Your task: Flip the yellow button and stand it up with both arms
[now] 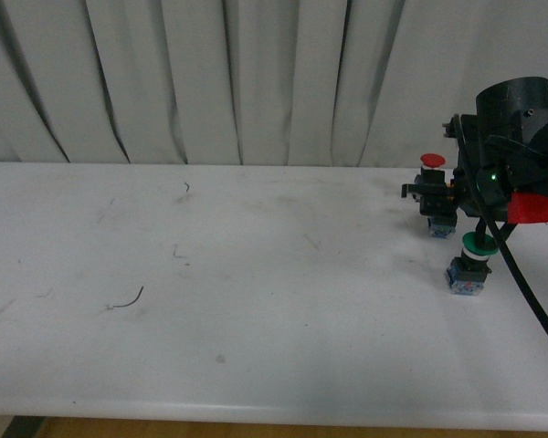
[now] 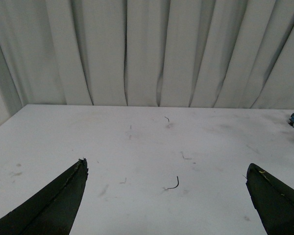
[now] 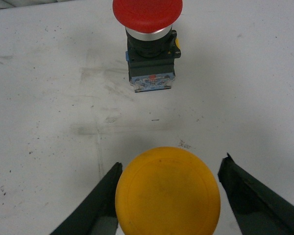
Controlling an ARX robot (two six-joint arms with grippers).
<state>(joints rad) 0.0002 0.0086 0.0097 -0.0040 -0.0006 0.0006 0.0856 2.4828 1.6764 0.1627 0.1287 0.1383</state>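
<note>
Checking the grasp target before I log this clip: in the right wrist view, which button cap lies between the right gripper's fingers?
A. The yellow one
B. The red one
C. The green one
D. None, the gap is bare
A: the right wrist view shows the yellow button between the spread fingers of the right gripper, while the red button stands apart, beyond the fingertips.

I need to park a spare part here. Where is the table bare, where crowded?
Bare: the table from its left edge past the centre, save a few thin scraps. Crowded: the right end, where the red button, green button, yellow button and right gripper cluster.
</note>
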